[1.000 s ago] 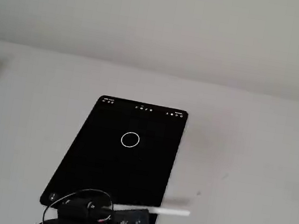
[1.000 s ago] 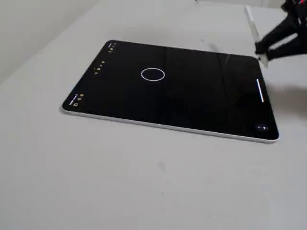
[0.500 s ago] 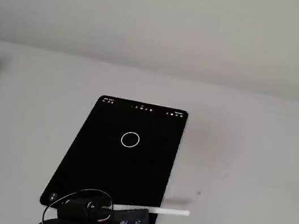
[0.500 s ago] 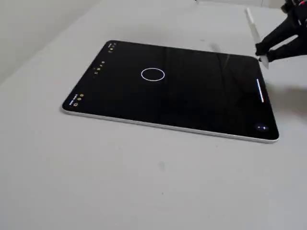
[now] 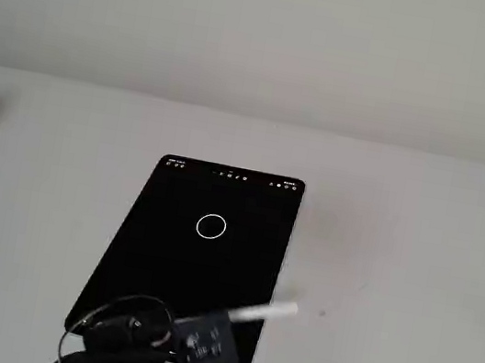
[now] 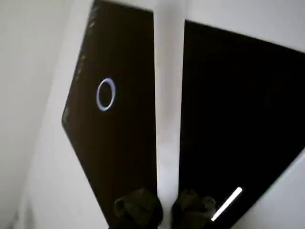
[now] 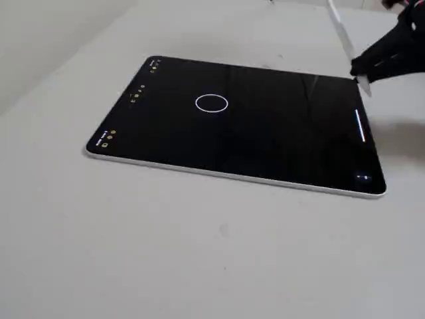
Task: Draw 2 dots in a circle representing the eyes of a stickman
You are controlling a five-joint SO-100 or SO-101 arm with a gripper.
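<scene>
A black tablet (image 5: pixel 175 263) lies on the white table. The circle (image 5: pixel 211 226) is a thin white ring on its screen, also seen in the wrist view (image 6: pixel 105 94) and the other fixed view (image 7: pixel 212 103). The inside of the ring is plain black and no dots show. My gripper (image 5: pixel 203 333) is shut on a white stylus (image 5: pixel 265 313) over the tablet's end opposite the toolbar icons, well away from the ring. In the wrist view the stylus (image 6: pixel 168 95) runs up between my two fingers (image 6: pixel 137 210). In the other fixed view my gripper (image 7: pixel 373 70) is over the tablet's far right corner.
A row of small toolbar icons (image 5: pixel 231 176) lines the tablet's far edge. A short white bar (image 7: pixel 360 126) shows on the screen near the gripper. White table (image 7: pixel 199 252) surrounds the tablet, with a pale wall (image 5: pixel 267 37) behind.
</scene>
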